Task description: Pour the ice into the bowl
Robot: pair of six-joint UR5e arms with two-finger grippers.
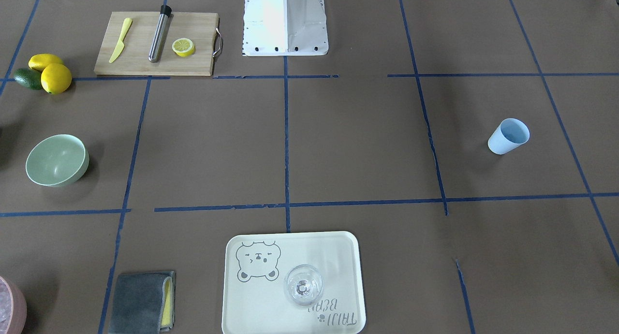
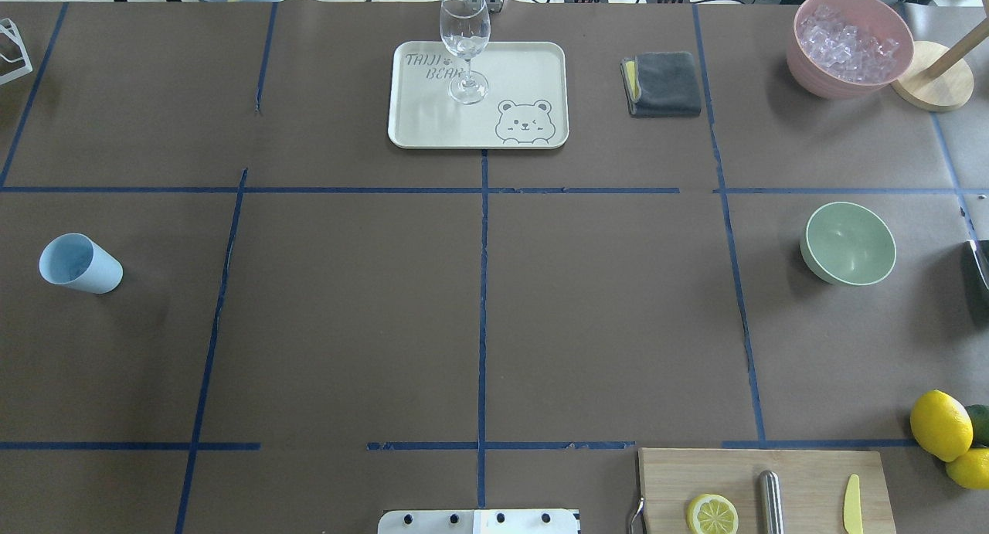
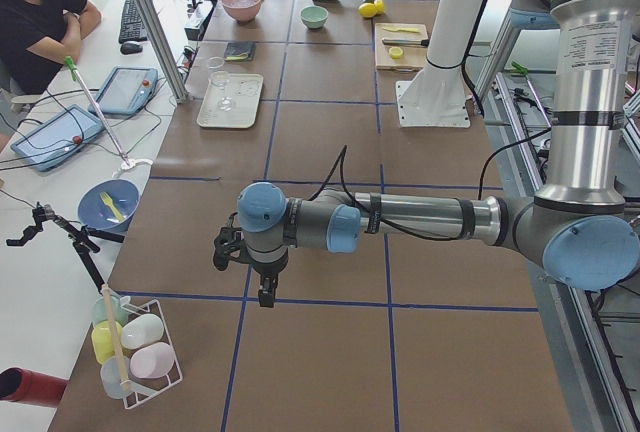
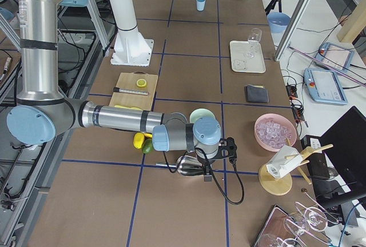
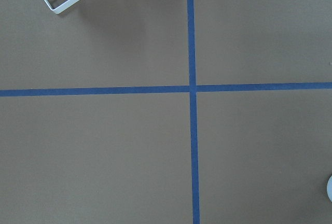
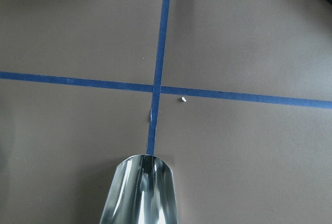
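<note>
The ice (image 2: 848, 38) lies heaped in a pink container (image 2: 807, 74) at the far right of the table. The pale green bowl (image 2: 850, 244) stands empty in front of it and also shows in the front view (image 1: 57, 160). My right gripper (image 4: 206, 172) hangs near the bowl (image 4: 200, 115) at the table's right end. It is open above a shiny metal scoop (image 6: 142, 190) on the table, and I see no ice in the scoop. My left gripper (image 3: 266, 292) hangs over bare table at the left end. I cannot tell whether it is open or shut.
A light blue cup (image 2: 79, 263) stands at the left. A tray (image 2: 433, 128) holds a stemmed glass (image 2: 465, 43). A grey cloth (image 2: 664, 84), a cutting board (image 2: 803, 472) with a lemon slice, whole lemons (image 2: 941, 424) and a wooden stand (image 2: 931, 86) are on the right side.
</note>
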